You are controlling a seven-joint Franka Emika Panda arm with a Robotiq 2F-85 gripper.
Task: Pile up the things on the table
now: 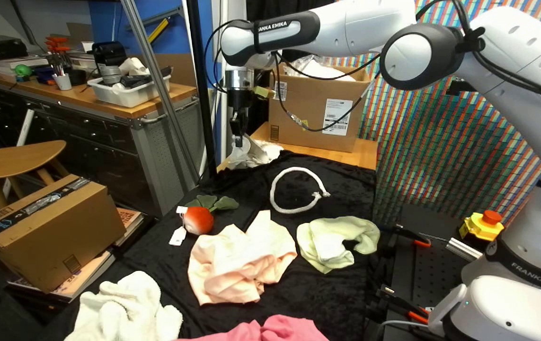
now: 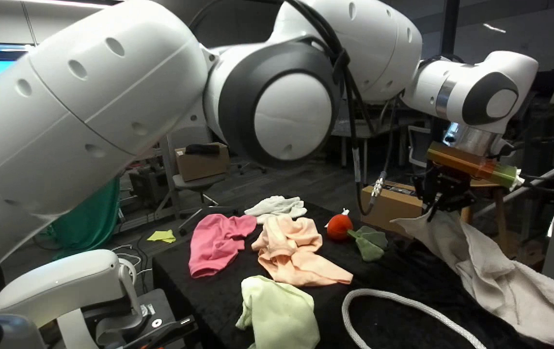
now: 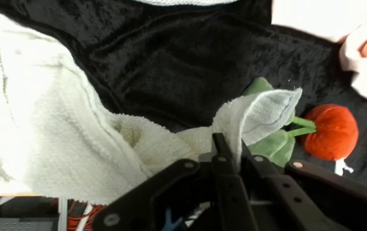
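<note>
My gripper (image 3: 231, 144) is shut on a white towel (image 3: 74, 128), pinched near a corner. In an exterior view the towel (image 2: 490, 271) hangs from the gripper (image 2: 433, 208) at the table's far end. A red plush with green leaves (image 1: 199, 221) lies near that end, to the right of the gripper's fingertips in the wrist view (image 3: 332, 131). A peach cloth (image 1: 237, 270) lies crumpled mid-table, with a pale green cloth (image 1: 327, 237) beside it. A pink cloth (image 2: 218, 245) and another white cloth (image 1: 123, 303) lie at the opposite end. A white rope (image 1: 272, 189) lies curved near the green cloth.
A black velvet cloth (image 1: 327, 298) covers the table. A cardboard box (image 1: 315, 113) stands behind the far end, and another box (image 1: 52, 232) sits beside the table. A metal pole (image 1: 164, 85) rises near the table edge. An emergency stop (image 1: 482, 225) stands by the robot base.
</note>
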